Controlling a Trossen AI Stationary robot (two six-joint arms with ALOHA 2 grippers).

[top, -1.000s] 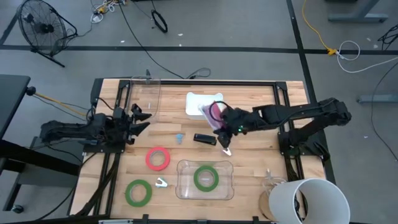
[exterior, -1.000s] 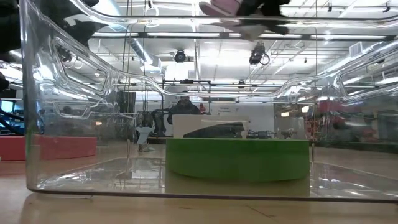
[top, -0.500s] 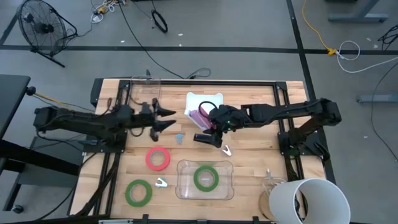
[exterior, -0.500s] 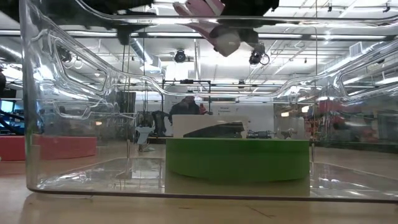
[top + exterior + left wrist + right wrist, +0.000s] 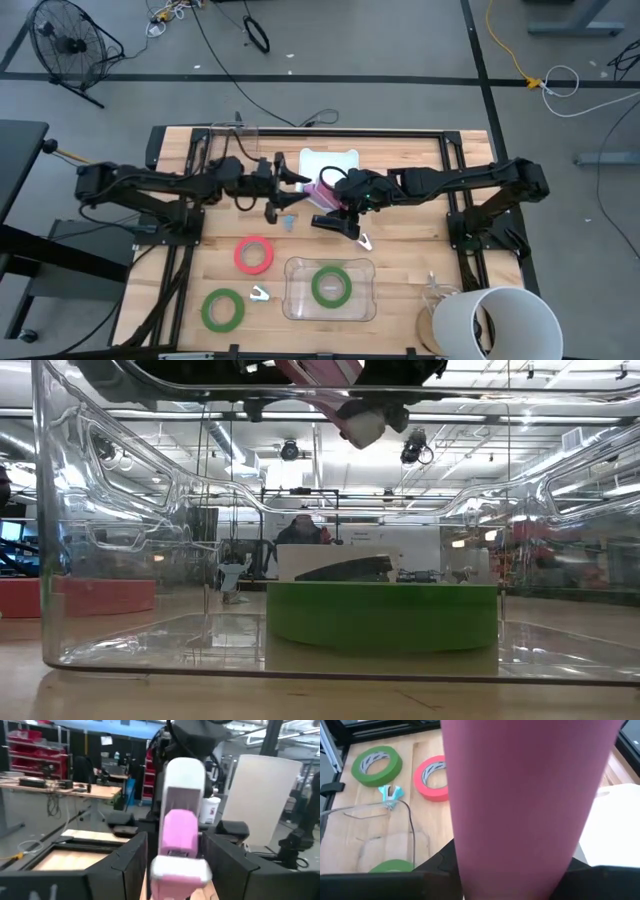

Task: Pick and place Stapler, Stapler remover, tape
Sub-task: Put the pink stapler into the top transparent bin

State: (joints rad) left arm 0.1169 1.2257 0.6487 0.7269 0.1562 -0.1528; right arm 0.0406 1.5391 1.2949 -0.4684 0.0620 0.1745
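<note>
My right gripper (image 5: 342,192) is shut on a pink and white stapler (image 5: 324,187) above the table's middle. The stapler juts toward my left gripper (image 5: 297,181), which is open, its fingers (image 5: 125,865) on either side of the stapler's free end (image 5: 179,845) with gaps showing. A red tape roll (image 5: 254,254) and a green one (image 5: 222,309) lie flat on the table. A second green roll (image 5: 330,286) lies in a clear container (image 5: 292,292). A small blue stapler remover (image 5: 288,221) rests on the table. My right gripper holds the pink stapler by its right-hand end (image 5: 336,190), with the fingers slanting down from the table's right. The stapler fills the right wrist view (image 5: 525,795) and hides the place of contact. It is lifted clear of the table.
A black object (image 5: 328,223) and a small white piece (image 5: 365,241) lie under the grippers. A white tray (image 5: 330,158) sits at the far middle, another white piece (image 5: 260,294) beside the green roll, and a large white bucket (image 5: 495,320) at the near right corner.
My left gripper has gone toward the table's right edge, up to the stapler, and now has its open fingers around the free end. My right gripper moved a little toward the table's left with the stapler, then kept still.
</note>
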